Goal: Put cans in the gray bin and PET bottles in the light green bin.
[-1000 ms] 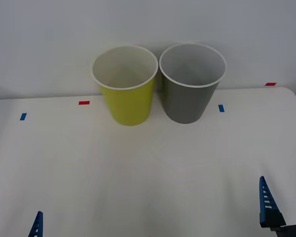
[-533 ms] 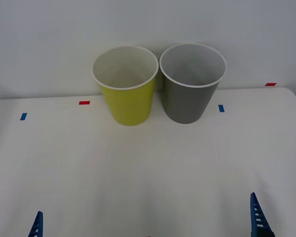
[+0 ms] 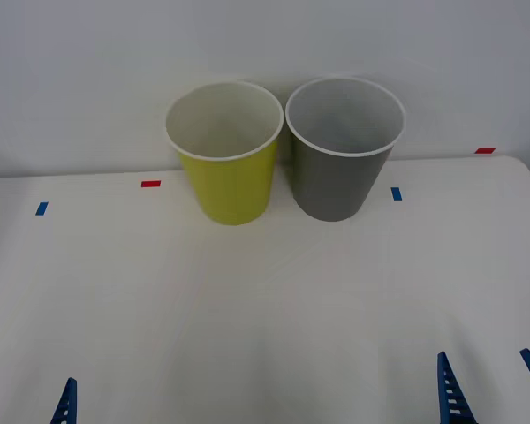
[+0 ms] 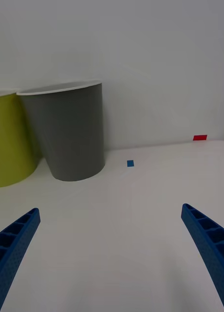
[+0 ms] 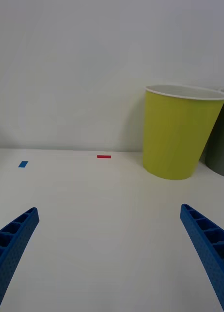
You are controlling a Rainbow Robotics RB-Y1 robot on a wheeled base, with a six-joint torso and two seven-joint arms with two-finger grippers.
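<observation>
With both bins, the light green bin (image 3: 224, 155) and gray bin (image 3: 344, 146), standing side by side, the left gripper (image 5: 109, 263) and right gripper (image 4: 109, 258) wait above the table and spread wide, holding nothing, so the next move seems to call for 1 item to sort.

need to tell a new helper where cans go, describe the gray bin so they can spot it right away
On the white table, two tall round tapered wastebaskets stand side by side at the far edge against the wall. The gray bin is the one on the robot's right, nearest a small blue tape mark. Its dark gray wall sets it apart from the yellow-green bin beside it.

white table (image 3: 247, 300) | red tape marks (image 3: 150, 184) | blue tape marks (image 3: 396, 193) | pale wall (image 3: 88, 71)
</observation>
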